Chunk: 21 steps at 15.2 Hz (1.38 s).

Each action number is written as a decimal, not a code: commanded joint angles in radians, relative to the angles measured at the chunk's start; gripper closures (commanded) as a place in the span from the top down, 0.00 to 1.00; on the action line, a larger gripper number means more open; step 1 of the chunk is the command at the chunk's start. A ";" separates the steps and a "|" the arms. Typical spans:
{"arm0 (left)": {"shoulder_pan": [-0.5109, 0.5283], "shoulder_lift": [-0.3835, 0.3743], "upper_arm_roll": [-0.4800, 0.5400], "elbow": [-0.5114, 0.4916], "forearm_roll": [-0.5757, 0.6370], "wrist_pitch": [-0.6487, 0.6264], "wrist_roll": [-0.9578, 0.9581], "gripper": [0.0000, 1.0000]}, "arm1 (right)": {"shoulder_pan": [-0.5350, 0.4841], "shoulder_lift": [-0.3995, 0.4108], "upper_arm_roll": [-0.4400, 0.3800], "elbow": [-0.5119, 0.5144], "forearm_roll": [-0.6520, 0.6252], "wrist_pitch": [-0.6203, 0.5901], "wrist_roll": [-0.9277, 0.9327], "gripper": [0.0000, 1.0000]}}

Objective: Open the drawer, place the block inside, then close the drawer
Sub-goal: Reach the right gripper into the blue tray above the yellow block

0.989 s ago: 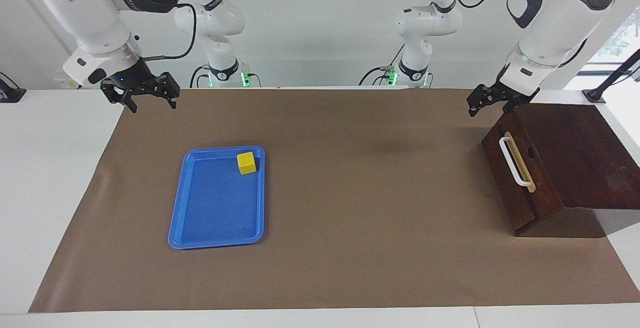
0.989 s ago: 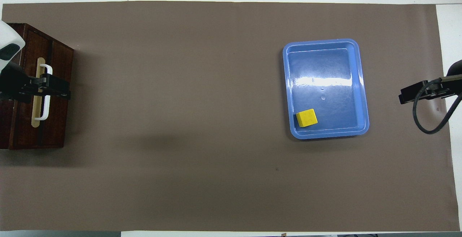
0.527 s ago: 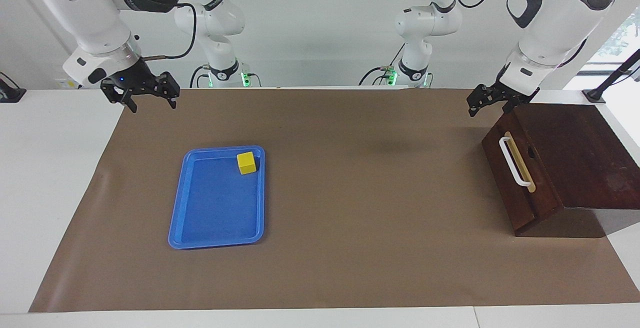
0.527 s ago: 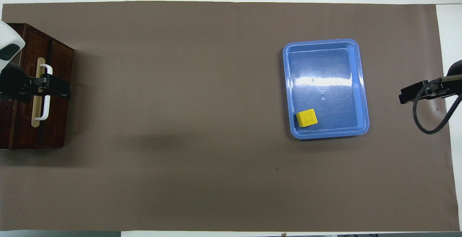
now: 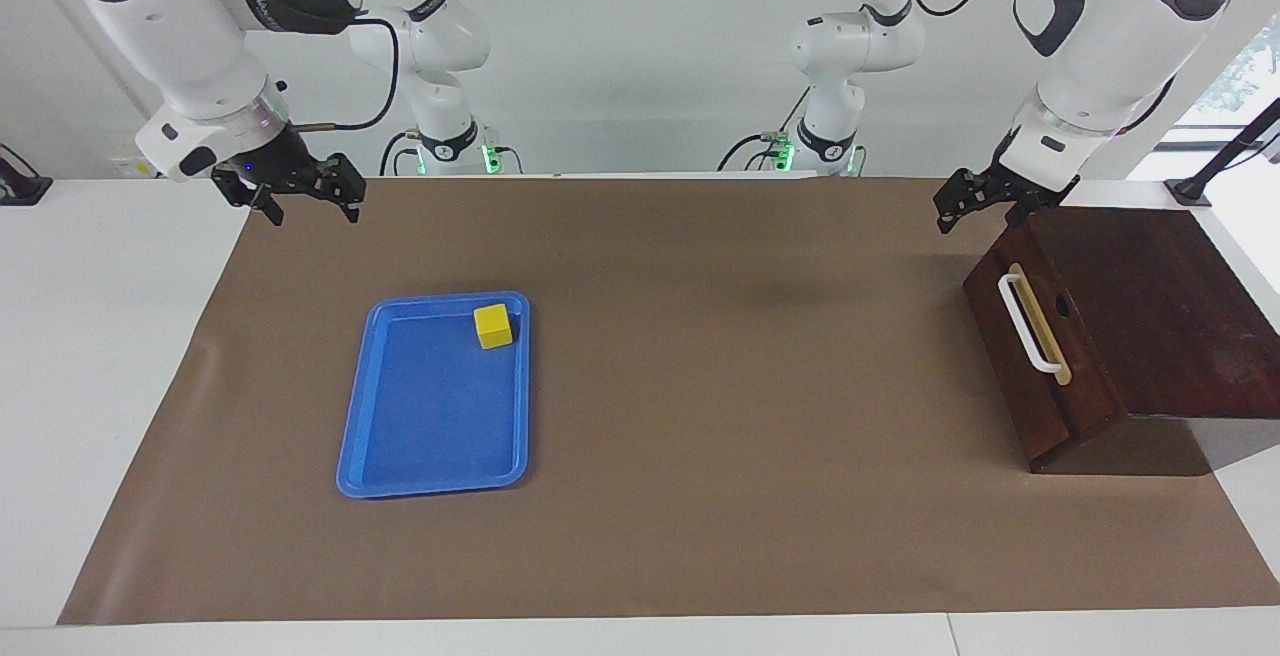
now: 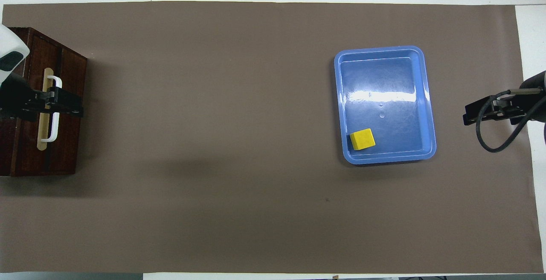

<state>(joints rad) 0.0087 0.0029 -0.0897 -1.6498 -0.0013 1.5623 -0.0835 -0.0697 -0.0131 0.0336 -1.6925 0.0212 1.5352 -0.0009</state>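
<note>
A: What had shifted since the earlier frame?
B: Facing view: only the right gripper point(image 5: 300, 198), edging toward the blue tray point(image 5: 380, 456), jaws spread, empty. The left gripper point(image 5: 975, 198) hung over the shut drawer point(image 5: 1010, 376), also spread.
A: And overhead?
B: The block point(image 6: 362, 139) sat in the tray's corner nearest the robots; the drawer's handle point(image 6: 54, 132) lay under the left gripper.

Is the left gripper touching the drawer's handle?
Apart. The facing view shows the left gripper raised above the drawer, clear of its handle.
</note>
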 commanded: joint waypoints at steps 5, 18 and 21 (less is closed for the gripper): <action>0.004 -0.024 0.002 -0.021 -0.013 0.016 0.004 1.00 | -0.012 0.015 0.006 -0.166 0.126 0.091 0.356 1.00; 0.004 -0.024 0.002 -0.019 -0.013 0.018 0.004 1.00 | -0.031 0.283 0.002 -0.265 0.635 0.322 0.743 1.00; 0.005 -0.026 0.002 -0.021 -0.013 0.015 0.004 1.00 | -0.030 0.358 0.002 -0.231 0.686 0.316 0.745 1.00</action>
<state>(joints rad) 0.0087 0.0014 -0.0897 -1.6495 -0.0013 1.5648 -0.0835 -0.0832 0.2926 0.0238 -1.9588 0.6666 1.8585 0.7381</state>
